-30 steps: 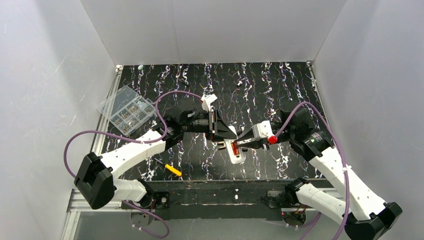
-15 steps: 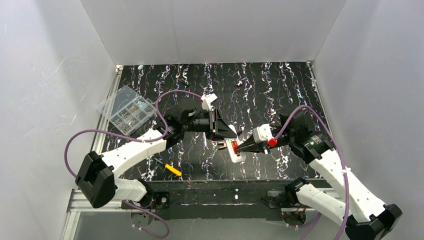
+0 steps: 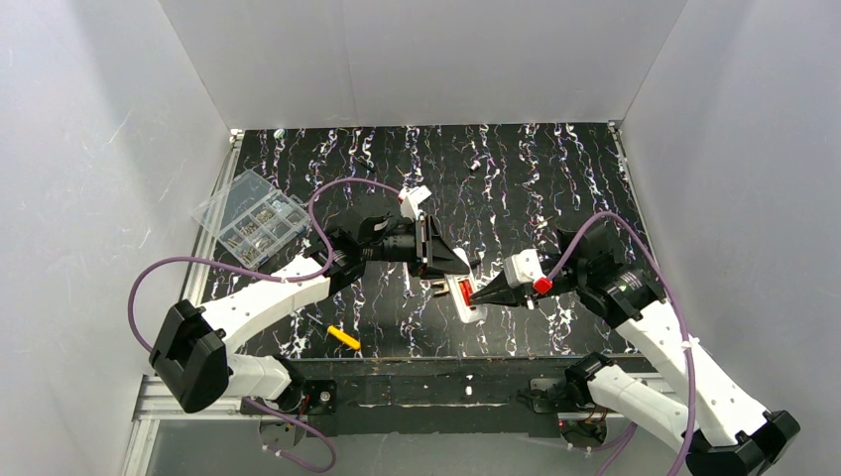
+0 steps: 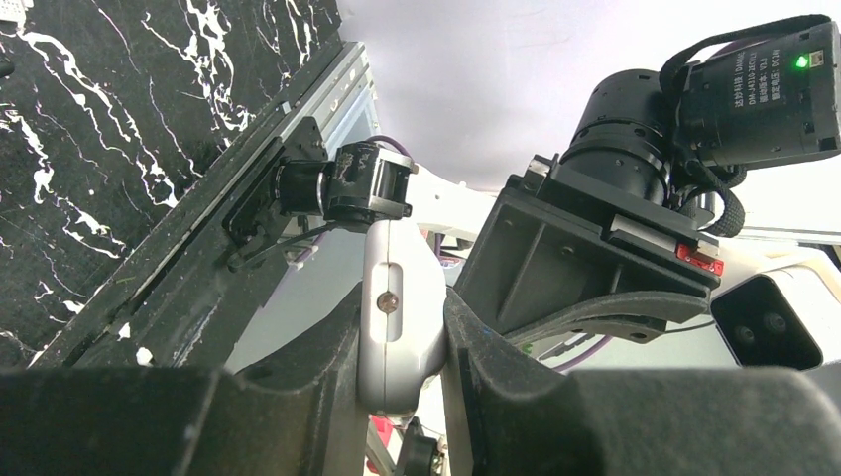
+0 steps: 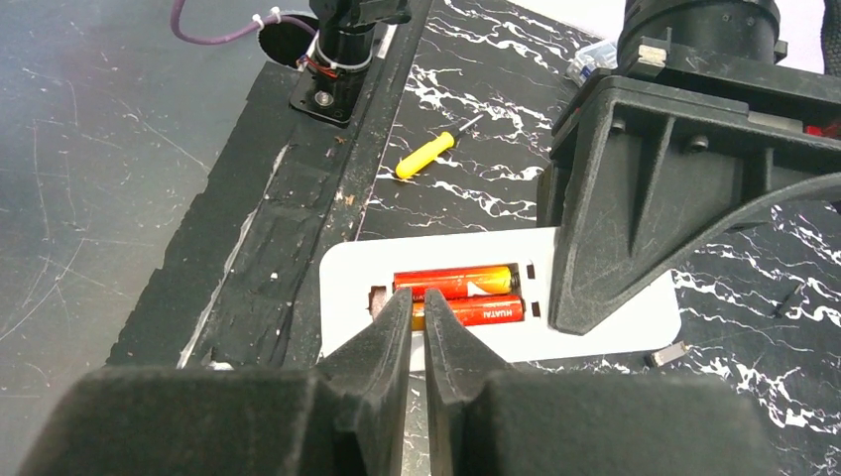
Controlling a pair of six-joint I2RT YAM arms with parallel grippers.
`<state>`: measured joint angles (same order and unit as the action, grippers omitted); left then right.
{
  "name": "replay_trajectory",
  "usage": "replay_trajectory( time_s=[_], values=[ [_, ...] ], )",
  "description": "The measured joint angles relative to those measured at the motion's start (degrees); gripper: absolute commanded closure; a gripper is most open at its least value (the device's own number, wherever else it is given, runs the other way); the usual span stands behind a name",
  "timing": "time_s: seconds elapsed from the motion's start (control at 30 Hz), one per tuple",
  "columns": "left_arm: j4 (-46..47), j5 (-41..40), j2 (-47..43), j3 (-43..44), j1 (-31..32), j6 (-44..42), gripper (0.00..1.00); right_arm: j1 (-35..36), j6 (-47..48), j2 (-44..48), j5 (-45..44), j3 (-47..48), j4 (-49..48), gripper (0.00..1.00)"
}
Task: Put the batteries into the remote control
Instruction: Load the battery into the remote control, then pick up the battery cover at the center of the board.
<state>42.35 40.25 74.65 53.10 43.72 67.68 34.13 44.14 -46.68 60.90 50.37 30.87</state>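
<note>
The white remote control (image 3: 466,298) is held back-up above the table's near middle, its recess open. Two red-orange batteries (image 5: 457,282) (image 5: 488,313) lie side by side in the recess. My left gripper (image 3: 457,266) is shut on the remote's far end, and the remote's end (image 4: 400,317) shows squeezed between the pads. One left finger (image 5: 635,198) stands on the remote beside the recess. My right gripper (image 5: 418,296) is shut with only a thin slit and holds nothing. Its tips sit over the batteries' left ends. In the top view it (image 3: 476,295) points left at the remote.
A yellow-handled screwdriver (image 3: 344,338) (image 5: 426,156) lies near the front edge, left of the remote. A clear compartment box (image 3: 253,218) sits at the left edge. A small metal piece (image 5: 666,354) lies by the remote. Small bits (image 3: 474,167) lie far back.
My right gripper has dropped slightly and its tips have closed in on the batteries in the recess. The left arm and the remote have not moved.
</note>
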Motion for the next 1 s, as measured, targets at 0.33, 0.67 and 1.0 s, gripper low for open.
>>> replay_trajectory(
  time_s=[0.33,0.67,1.0],
  values=[
    [-0.13,0.37,-0.74,0.00,-0.24,-0.59,1.00,0.07,-11.37,8.52,-4.39,-2.56,-7.61,0.57],
    [-13.25,0.26,-4.76,3.30,-2.67,-9.22,1.00,0.13,-45.09,13.94,-39.36,-8.79,-28.24,0.56],
    [-20.76,1.27,-10.75,9.86,-13.70,-11.26,1.00,1.05,-62.18,6.78,-58.42,-18.53,-27.43,0.54]
  ],
)
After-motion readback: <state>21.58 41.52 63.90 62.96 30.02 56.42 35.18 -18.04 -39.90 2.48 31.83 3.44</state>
